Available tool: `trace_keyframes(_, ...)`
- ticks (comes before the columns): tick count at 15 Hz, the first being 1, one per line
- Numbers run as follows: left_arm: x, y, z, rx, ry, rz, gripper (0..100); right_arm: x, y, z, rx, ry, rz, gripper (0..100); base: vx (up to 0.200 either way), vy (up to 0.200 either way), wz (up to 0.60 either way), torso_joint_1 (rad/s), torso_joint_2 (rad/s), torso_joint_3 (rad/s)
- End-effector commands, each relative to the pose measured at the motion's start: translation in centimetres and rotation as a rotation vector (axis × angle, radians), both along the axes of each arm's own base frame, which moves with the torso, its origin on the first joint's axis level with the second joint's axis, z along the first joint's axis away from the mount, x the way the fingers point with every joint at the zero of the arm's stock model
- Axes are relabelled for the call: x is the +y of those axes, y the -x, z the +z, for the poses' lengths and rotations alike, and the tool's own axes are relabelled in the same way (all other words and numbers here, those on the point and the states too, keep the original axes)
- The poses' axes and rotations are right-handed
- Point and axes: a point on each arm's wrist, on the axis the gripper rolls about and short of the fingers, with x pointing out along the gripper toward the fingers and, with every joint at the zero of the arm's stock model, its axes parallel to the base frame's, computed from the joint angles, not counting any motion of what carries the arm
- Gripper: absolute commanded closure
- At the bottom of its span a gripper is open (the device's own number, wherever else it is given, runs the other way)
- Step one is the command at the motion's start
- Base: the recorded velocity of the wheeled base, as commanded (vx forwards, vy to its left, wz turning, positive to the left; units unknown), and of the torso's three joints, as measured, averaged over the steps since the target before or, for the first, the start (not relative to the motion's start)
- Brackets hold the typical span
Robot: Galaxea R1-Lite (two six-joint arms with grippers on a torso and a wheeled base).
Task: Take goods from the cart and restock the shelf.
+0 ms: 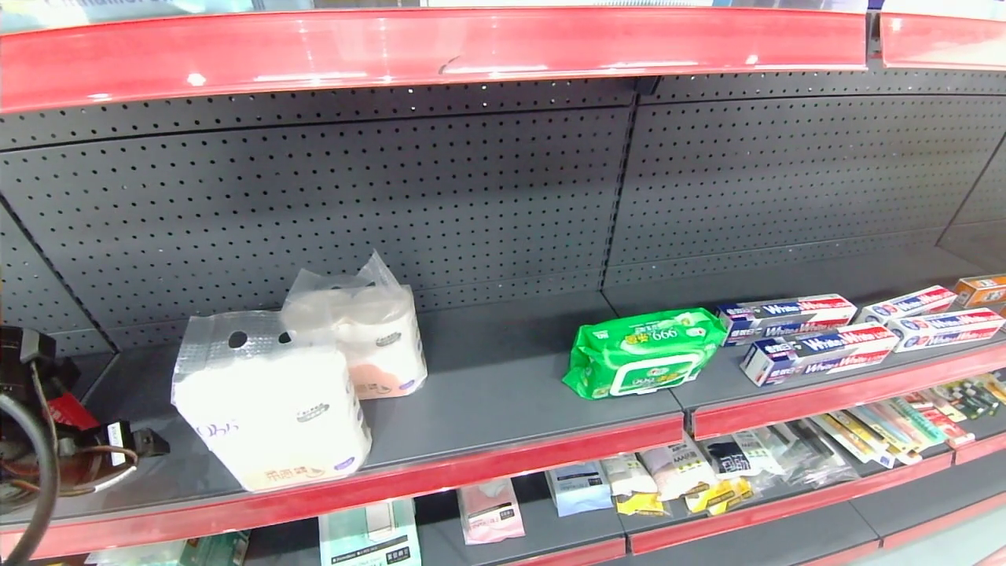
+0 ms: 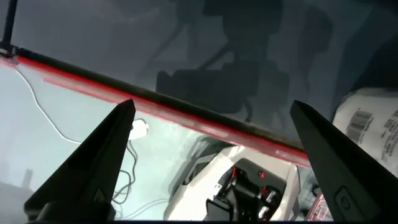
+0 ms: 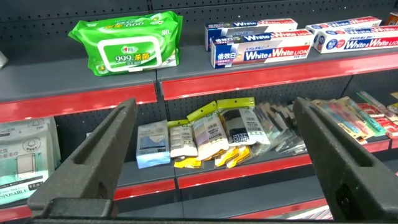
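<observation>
Shelf (image 1: 487, 393) holds roll packs (image 1: 271, 409), wipes (image 1: 640, 350), toothpaste boxes (image 1: 817, 350); left gripper (image 2: 212, 104) and right gripper (image 3: 214, 99) spread apart.

My left arm (image 1: 55, 448) was a dark, blocky assembly with a black housing. A red piece (image 1: 71, 410) sat on its side, next to a small white label (image 1: 118, 440). A thick dark cable (image 1: 45, 472) looped down it beside thinner brown and white wires. My left jaws were two matte dark-grey wedges, broad at the base and tapering to blunt tips, and one bore a small rounded-rectangle outline near its base. My right jaws had the same tapering shape in charcoal, with a grainy surface and a stepped ridge along each inner edge.
</observation>
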Motion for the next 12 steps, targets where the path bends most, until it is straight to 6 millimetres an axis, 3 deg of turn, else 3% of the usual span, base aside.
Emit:
trace_keyframes(1,0.2,-0.9,-0.5,0.011,0.016,-0.012,0,0.0,0.0,0.0,0.001,0.000,0.000,0,0.000,0.000,0.00,0.000,0.00,0.000)
trace_keyframes(12,-1.0,-3.3,-1.1,0.005,0.031,-0.098,0,0.0,0.0,0.0,0.001,0.000,0.000,0,0.000,0.000,0.00,0.000,0.00,0.000)
